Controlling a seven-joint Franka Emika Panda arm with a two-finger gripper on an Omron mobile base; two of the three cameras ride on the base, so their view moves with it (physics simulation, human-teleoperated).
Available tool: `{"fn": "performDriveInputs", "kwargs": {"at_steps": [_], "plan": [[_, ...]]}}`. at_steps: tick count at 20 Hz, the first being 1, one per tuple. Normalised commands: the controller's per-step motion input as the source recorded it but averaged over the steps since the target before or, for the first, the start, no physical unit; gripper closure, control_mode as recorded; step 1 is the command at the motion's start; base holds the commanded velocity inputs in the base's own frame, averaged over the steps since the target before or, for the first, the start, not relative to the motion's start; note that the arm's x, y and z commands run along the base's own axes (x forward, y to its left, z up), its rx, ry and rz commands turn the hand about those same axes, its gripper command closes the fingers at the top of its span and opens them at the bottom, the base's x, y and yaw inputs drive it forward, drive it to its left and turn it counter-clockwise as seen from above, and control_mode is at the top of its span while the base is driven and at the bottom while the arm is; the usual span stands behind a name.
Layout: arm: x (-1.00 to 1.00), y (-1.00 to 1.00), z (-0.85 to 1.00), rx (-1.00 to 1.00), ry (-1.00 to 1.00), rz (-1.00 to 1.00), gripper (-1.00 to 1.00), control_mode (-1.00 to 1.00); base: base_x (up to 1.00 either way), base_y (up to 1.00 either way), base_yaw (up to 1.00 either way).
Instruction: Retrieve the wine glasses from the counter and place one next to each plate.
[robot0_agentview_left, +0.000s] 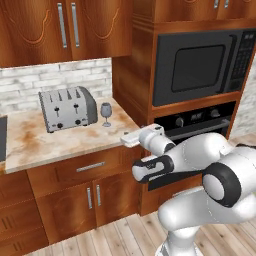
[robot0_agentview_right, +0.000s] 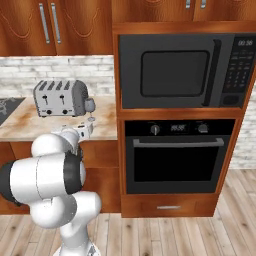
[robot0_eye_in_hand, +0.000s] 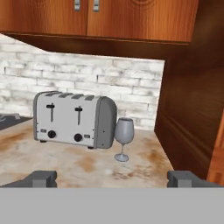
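Observation:
One smoky-grey wine glass (robot0_agentview_left: 106, 114) (robot0_agentview_right: 90, 106) (robot0_eye_in_hand: 124, 136) stands upright on the beige marbled counter (robot0_agentview_left: 50, 145) (robot0_agentview_right: 30, 125) (robot0_eye_in_hand: 87, 167), just right of a steel toaster. My gripper (robot0_agentview_left: 131, 139) (robot0_agentview_right: 86, 131) (robot0_eye_in_hand: 113, 179) hovers at the counter's front edge, short of the glass and pointing at it. It is open, with its dark fingertips (robot0_eye_in_hand: 41, 178) spread wide and nothing between them. The second wine glass and both plates are out of view.
A four-slot toaster (robot0_agentview_left: 67, 107) (robot0_agentview_right: 61, 97) (robot0_eye_in_hand: 74, 120) nearly touches the glass on its left. The wooden side of the oven column (robot0_eye_in_hand: 188, 127), with microwave (robot0_agentview_left: 200, 65) and oven (robot0_agentview_right: 175, 155), rises close on the right. A dark cooktop (robot0_agentview_right: 7, 107) lies far left.

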Motion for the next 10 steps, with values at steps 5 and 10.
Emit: {"fn": "performDriveInputs", "kwargs": {"at_steps": [5, 10], "plan": [[0.14, 0.01, 0.0, 0.01, 0.0, 0.0, -1.0, -1.0, 0.0, 0.0, 0.0], [0.25, 0.2, 0.0, 0.02, 0.0, 0.0, -1.0, -1.0, 0.0, 0.0, 0.0]]}}
